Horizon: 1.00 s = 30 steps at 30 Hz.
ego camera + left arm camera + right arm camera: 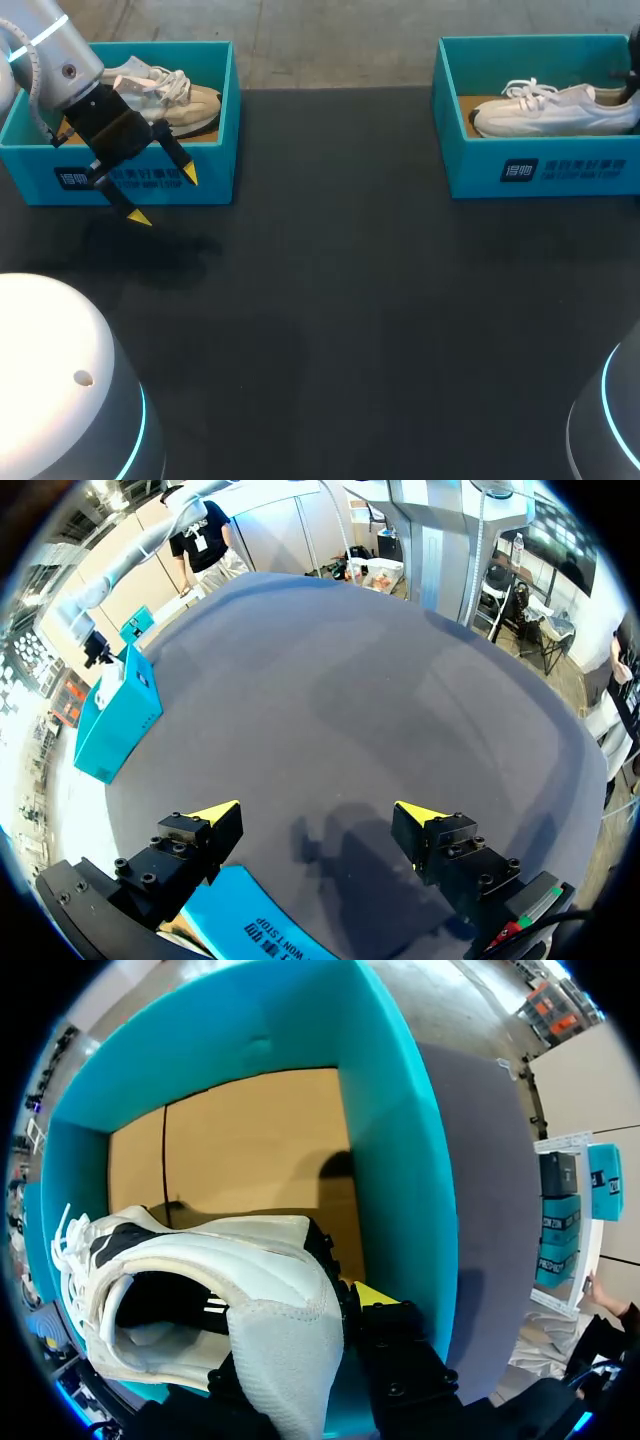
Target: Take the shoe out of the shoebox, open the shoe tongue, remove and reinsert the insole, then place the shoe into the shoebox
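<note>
Teal cardboard shoebox on the left stands at the far left of the dark matte table, and a cream and beige lace-up sneaker lies inside it. The left gripper hangs in front of this box's near wall, above the table. Its yellow-tipped fingers are spread wide with nothing between them. In the left wrist view the same gripper looks out over bare table, with a corner of the box just under it.

Well apart, at the far right of the table, stands a second teal cardboard shoebox. A white lace-up sneaker is held inside just above the brown floor of the box, toe toward the middle of the table. The right gripper is down inside this box at the sneaker's heel. In the right wrist view the padded white heel collar sits right against it – it pinches the heel, though the shoe hides most of it
</note>
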Each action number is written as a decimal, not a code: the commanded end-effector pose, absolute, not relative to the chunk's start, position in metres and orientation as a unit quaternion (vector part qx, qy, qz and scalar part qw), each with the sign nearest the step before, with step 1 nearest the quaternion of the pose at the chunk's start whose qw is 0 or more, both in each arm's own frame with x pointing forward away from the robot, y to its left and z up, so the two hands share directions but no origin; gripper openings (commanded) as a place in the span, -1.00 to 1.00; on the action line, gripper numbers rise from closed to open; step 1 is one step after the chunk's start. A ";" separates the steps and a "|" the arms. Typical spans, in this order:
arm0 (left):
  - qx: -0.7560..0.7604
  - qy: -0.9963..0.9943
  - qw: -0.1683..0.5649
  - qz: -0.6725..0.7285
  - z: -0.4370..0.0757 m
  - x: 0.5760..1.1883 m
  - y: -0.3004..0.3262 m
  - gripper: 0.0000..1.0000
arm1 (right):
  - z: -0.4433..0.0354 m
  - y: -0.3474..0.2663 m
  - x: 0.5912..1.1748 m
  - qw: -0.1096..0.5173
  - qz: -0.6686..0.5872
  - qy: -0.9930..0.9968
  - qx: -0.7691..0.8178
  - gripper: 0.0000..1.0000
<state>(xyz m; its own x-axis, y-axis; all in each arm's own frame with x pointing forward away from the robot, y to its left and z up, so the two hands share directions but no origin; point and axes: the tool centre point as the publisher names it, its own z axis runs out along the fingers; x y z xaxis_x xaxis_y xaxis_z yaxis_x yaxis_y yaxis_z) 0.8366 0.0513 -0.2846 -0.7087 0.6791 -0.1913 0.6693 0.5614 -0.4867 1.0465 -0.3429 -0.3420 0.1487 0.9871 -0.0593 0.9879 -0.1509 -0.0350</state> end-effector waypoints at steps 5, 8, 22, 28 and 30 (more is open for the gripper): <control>-0.382 -0.884 0.011 0.270 -0.284 0.837 0.051 1.00 | -0.347 -0.344 1.039 0.002 -0.034 0.653 0.756 -1.00; -0.382 -0.884 0.011 0.270 -0.284 0.837 0.051 1.00 | -0.348 -0.344 1.037 0.005 -0.035 0.656 0.754 -1.00; -0.382 -0.884 0.011 0.270 -0.284 0.837 0.051 1.00 | -0.366 -0.340 1.037 0.002 -0.041 0.674 0.737 -1.00; -0.382 -0.884 0.011 0.270 -0.284 0.837 0.051 1.00 | -0.374 -0.341 1.035 -0.001 -0.043 0.675 0.737 -1.00; -0.382 -0.884 0.011 0.270 -0.284 0.837 0.051 1.00 | -0.376 -0.341 1.035 -0.002 -0.043 0.675 0.737 -1.00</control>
